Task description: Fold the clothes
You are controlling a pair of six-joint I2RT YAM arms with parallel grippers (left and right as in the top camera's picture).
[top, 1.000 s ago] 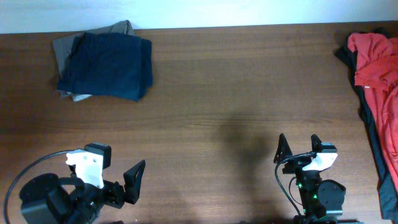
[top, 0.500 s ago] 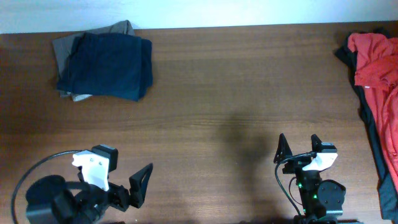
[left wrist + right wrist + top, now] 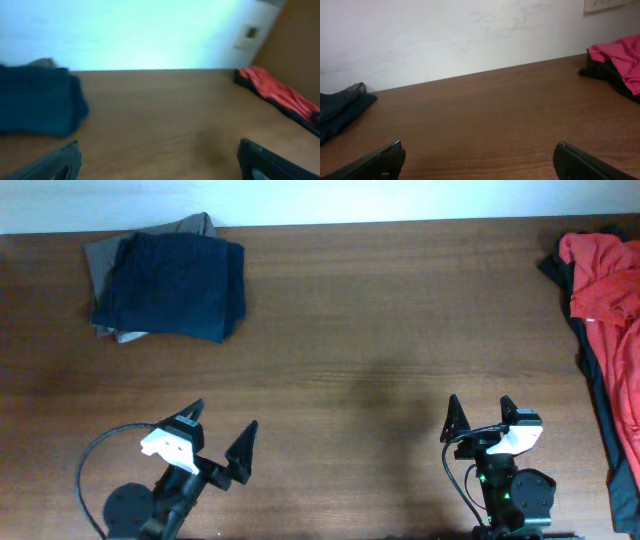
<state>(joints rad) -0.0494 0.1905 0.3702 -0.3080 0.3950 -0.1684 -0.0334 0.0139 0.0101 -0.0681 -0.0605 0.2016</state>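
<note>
A folded dark navy garment lies at the table's back left on top of an olive-grey garment. It also shows in the left wrist view and the right wrist view. A bright red garment lies crumpled over dark fabric at the right edge; it shows in the left wrist view and the right wrist view. My left gripper is open and empty near the front left. My right gripper is open and empty near the front right.
The brown wooden table runs to a white wall at the back. A black cable loops by the left arm's base.
My left arm has swung to the right and turned, so its gripper now points toward the table's middle. The right arm and the clothes have not moved.
</note>
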